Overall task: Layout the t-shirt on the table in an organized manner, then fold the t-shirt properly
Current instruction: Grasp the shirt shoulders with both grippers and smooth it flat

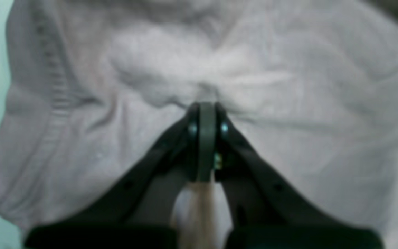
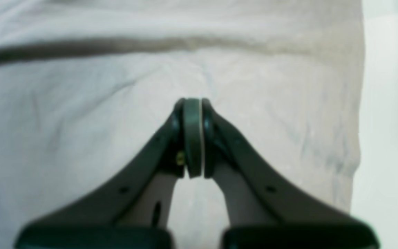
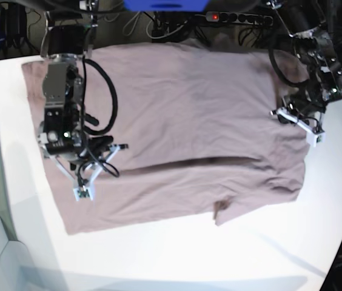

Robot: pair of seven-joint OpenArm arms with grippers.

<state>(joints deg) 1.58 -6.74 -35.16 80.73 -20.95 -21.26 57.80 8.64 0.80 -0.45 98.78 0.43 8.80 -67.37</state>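
1. The shirt is spread across the middle of the table, taking up most of it, with bare white showing along the near edge and both sides.
2. It's not flat yet: a long crease runs across the shirt a bit below its middle, and the strip nearer the camera looks like it's lapped over there. There's a small dark pucker on the shirt's near edge, right of center.
3. Left gripper sits over the shirt's right-hand edge in the base view. In its wrist view the jaws are pressed fully together, with wrinkles fanning out from the tips and a thin strip of pale stuff hanging below them between the fingers. It looks like it's pinching cloth, but the view is too blurry to be sure.
4. Right gripper is over the shirt's left-hand part in the base view, near that side's edge. Jaws are clamped all the way together too; whether any cloth is caught in them I can't tell, since the fabric around the tips looks fairly smooth.
5. A stitched hem of the shirt runs down the left side of the left wrist view.
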